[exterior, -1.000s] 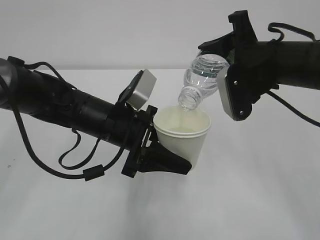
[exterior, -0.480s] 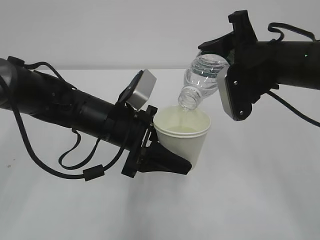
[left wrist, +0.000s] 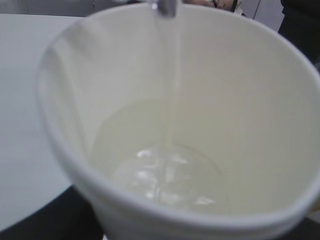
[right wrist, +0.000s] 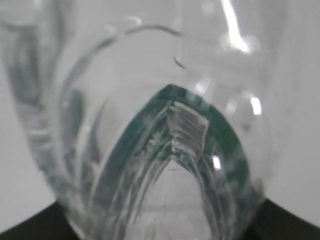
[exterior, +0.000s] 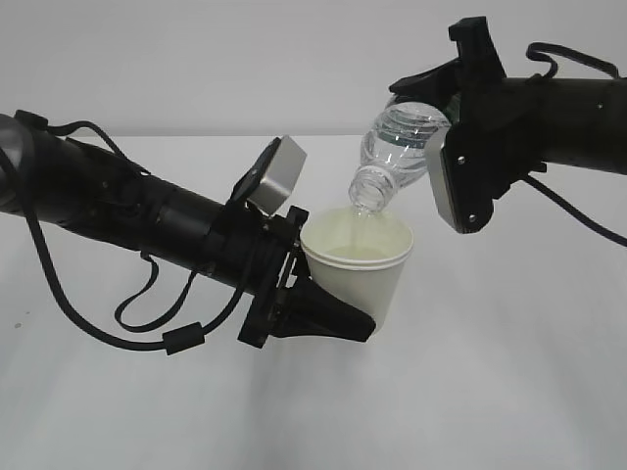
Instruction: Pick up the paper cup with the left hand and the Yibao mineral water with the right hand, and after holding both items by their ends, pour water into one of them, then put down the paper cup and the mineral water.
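Water streams from the tilted Yibao mineral water [exterior: 400, 149], clamped in the right hand [exterior: 460, 157], into the paper cup [exterior: 355, 264] gripped by the left hand [exterior: 328, 318] above the table [exterior: 509, 392]. Any drift of the bottle mouth off the rim would likely spill.

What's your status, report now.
Left gripper shut on cup, held off the table. Right gripper shut on bottle, tipped mouth-down over cup. Water stream running in. Nothing in the way.

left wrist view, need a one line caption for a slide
A thin stream of water falls into the tilted paper cup, pooling at its bottom.
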`<state>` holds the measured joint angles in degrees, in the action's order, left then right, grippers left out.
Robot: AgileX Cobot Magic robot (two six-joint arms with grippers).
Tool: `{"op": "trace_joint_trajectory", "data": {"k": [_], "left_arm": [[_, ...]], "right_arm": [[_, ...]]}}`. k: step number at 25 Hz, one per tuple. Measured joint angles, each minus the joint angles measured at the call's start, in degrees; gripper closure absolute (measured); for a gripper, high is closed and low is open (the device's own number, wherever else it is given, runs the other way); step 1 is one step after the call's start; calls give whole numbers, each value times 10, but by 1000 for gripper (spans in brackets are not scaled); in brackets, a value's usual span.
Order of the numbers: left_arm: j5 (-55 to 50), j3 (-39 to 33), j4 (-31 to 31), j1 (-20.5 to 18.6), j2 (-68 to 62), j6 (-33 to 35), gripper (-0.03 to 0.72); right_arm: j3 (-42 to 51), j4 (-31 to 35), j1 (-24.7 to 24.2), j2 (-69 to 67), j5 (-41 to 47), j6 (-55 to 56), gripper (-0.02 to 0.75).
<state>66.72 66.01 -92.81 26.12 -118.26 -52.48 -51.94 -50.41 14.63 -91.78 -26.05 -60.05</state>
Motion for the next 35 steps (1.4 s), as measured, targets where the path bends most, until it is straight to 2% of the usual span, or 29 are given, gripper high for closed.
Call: {"op": "trace_joint_trajectory", "data": {"k": [35], "left_arm": [[0,0,0,0,0,0,260]], "right_arm": [[0,20,0,0,-14,-27,339]]}}
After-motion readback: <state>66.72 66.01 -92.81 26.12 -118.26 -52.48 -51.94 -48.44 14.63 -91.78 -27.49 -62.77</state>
